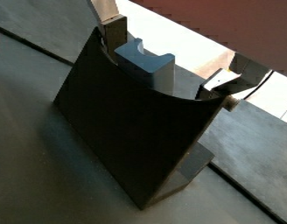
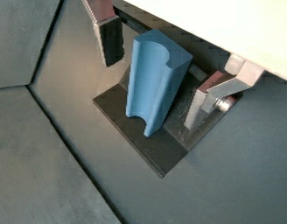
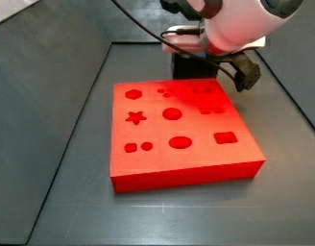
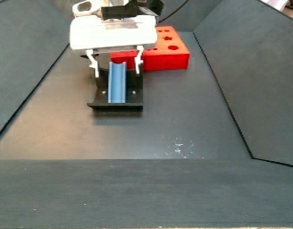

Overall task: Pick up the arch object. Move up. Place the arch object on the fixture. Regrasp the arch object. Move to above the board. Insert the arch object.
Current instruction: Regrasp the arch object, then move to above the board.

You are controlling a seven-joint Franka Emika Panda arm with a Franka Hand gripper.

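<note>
The arch object (image 2: 156, 80) is a blue-grey elongated piece that leans upright on the fixture (image 2: 143, 144), with its notched end uppermost (image 1: 146, 61). My gripper (image 2: 157, 79) is open and straddles the piece's upper part, one finger on each side with a small gap at both. In a side view the arch object (image 4: 117, 82) lies along the dark fixture (image 4: 115, 106) under the gripper (image 4: 113, 61). The red board (image 3: 180, 130) with its shaped recesses lies just beside the fixture (image 3: 188, 65). The piece is visible below the gripper in that view.
Sloping dark walls (image 4: 29, 80) enclose the grey floor (image 4: 149, 170) on both sides. The board (image 4: 171, 49) sits behind the fixture towards the back of the bin. A cable (image 3: 141, 24) runs down to the wrist.
</note>
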